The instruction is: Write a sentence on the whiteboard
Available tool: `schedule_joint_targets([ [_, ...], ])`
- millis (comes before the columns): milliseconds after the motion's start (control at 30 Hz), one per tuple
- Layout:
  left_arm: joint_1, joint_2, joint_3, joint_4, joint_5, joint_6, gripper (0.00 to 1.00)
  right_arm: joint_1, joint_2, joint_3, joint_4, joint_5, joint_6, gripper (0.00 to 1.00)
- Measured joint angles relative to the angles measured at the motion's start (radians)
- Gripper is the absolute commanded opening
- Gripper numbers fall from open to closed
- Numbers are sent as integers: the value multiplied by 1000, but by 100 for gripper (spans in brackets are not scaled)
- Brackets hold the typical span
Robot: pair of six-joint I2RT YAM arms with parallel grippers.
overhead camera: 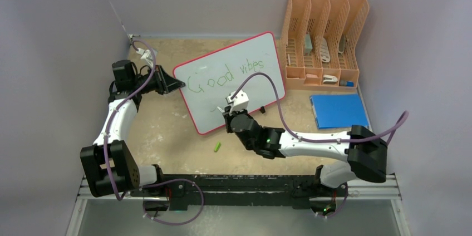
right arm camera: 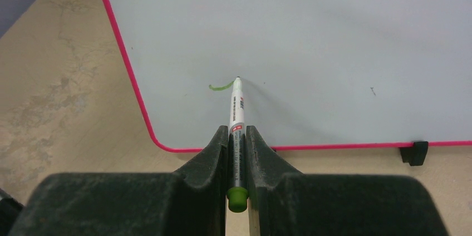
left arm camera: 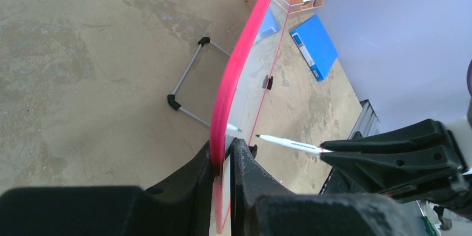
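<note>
From above: the whiteboard (overhead camera: 214,111) stands propped in the middle of the table (overhead camera: 167,130), and the sentence (overhead camera: 225,75) reads "Good vibes". Left wrist cam: left gripper (left arm camera: 224,161) pinching its red left edge. Right wrist cam: right gripper (right arm camera: 237,136) clamped on a green marker (right arm camera: 237,108), tip just off its lower left.

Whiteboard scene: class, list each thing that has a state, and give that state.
whiteboard, propped up, rim clamped
sentence, unfinished: "Good vibes", new stroke begun
marker, uncapped, tip just off whiteboard
cap, lying on table
left gripper, shut on whiteboard
right gripper, shut on marker
folder, closed, flat
</note>
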Motion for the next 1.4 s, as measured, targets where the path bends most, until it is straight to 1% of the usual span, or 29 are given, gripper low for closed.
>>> schedule_joint_targets([
  [100, 0, -1, 0, 0, 0, 0, 0, -3, -51, -15, 14, -15, -15, 0],
  [200, 0, -1, 0, 0, 0, 0, 0, -3, -69, -15, 34, -27, -28, 0],
  [700, 0, -1, 0, 0, -1, 0, 0, -3, -5, -14, 39, -100, -49, 0],
  [1400, 0, -1, 0, 0, -1, 0, 0, -3, -3, -6, 42, -99, -66, 0],
])
